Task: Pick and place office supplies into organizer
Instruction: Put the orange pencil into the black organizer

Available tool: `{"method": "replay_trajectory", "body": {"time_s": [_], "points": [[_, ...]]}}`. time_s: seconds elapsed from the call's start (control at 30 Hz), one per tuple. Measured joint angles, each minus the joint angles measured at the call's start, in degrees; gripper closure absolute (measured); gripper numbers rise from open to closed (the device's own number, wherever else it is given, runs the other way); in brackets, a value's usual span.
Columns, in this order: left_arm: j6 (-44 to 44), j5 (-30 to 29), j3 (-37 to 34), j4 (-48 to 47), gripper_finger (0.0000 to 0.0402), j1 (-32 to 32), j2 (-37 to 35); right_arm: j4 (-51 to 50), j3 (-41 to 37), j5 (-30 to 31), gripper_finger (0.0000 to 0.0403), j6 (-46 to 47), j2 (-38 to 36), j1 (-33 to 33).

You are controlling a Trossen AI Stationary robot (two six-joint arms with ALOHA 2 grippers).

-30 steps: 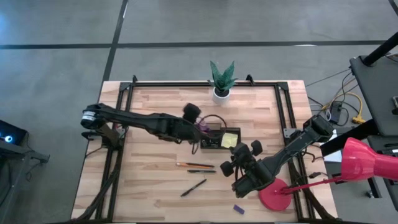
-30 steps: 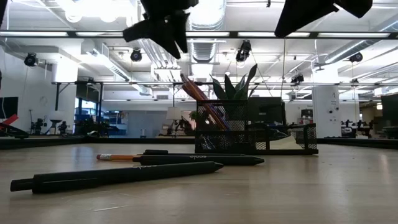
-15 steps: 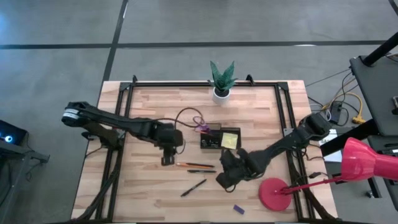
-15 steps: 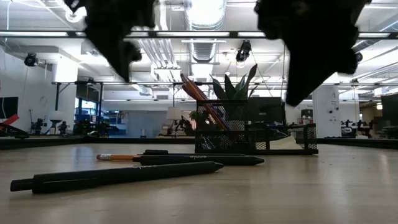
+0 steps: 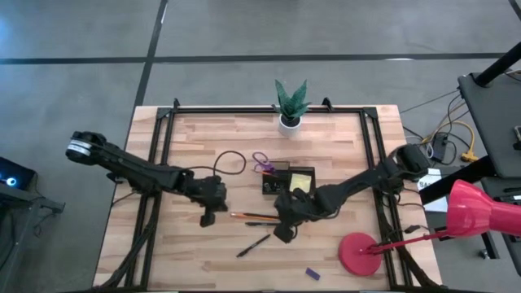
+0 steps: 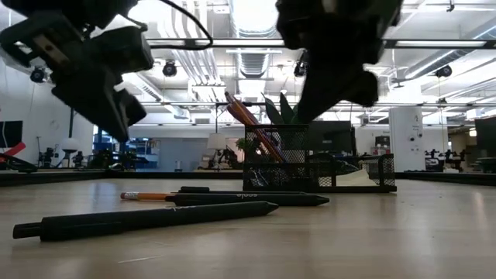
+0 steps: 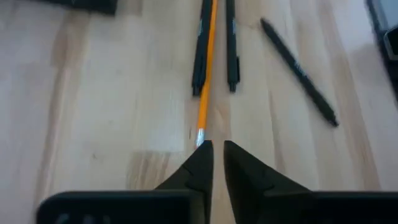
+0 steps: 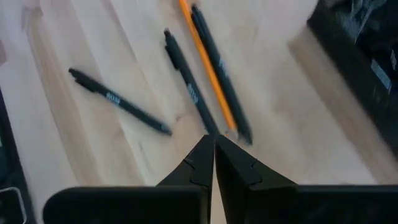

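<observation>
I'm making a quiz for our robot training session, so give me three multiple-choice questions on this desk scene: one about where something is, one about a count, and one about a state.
1. Where does the yellow sticky-note pad lie?
A. In the black organizer
B. Beside the lamp base
C. Under the plant

2. How many black pens lie loose on the table?
A. One
B. Three
C. Five

3. How is the right claw?
A. Wide open
B. Shut on a pen
C. Shut, holding nothing

Answers:
1. A, since the high view shows the pad inside the organizer's right-hand compartment.
2. B, since the right wrist view shows three black pens next to one orange pencil.
3. C, since its fingers meet tip to tip with nothing between them.
</observation>
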Motion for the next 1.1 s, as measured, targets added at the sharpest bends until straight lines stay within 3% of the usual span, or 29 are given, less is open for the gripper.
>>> {"method": "replay_trajectory", "body": {"time_s": [0.2, 0.4, 1.1], "points": [[1.35, -1.39, -0.1, 0.32, 0.0396, -0.35, 2.06, 0.76, 0.07, -1.04, 0.0388, -7.44, 0.67, -0.35], [1.29, -1.45, -0.06, 0.58, 0.0378, -0.42, 5.01, 1.01, 0.07, -7.06, 0.0375, -5.47, 4.73, -0.55], [-0.22, -0.82, -0.02, 9.89, 0.0375, -0.57, 13.11, 3.23, 1.14, -1.91, 0.0374, -4.58, 10.04, -1.49]]}}
